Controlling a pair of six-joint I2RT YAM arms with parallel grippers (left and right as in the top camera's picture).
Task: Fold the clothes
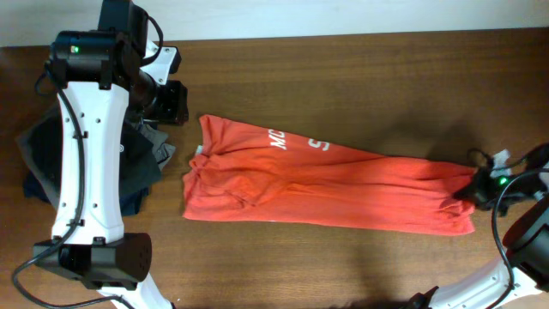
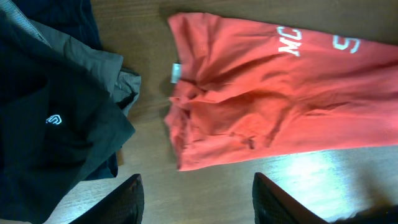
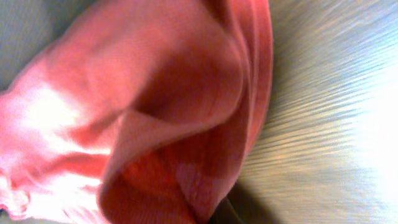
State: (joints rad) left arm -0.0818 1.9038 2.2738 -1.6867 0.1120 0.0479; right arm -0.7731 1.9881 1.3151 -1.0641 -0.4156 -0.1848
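shirt (image 1: 326, 184) lies stretched along the table (image 1: 360, 69), one end bunched in your closed right gripper (image 1: 480, 187), likely to pull it flat. your left gripper (image 2: 196, 199) hovers part open, empty, over its other end.

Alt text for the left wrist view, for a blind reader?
A crumpled red-orange shirt with white lettering lies on the wooden table, white neck tag showing. Dark folded garments sit beside it; the open left pincer hovers over bare wood.

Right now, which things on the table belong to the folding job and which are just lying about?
Job:
red-orange shirt, one end bunched in the right jaws

Lying about:
black garment with a small logo
grey garment stacked with it
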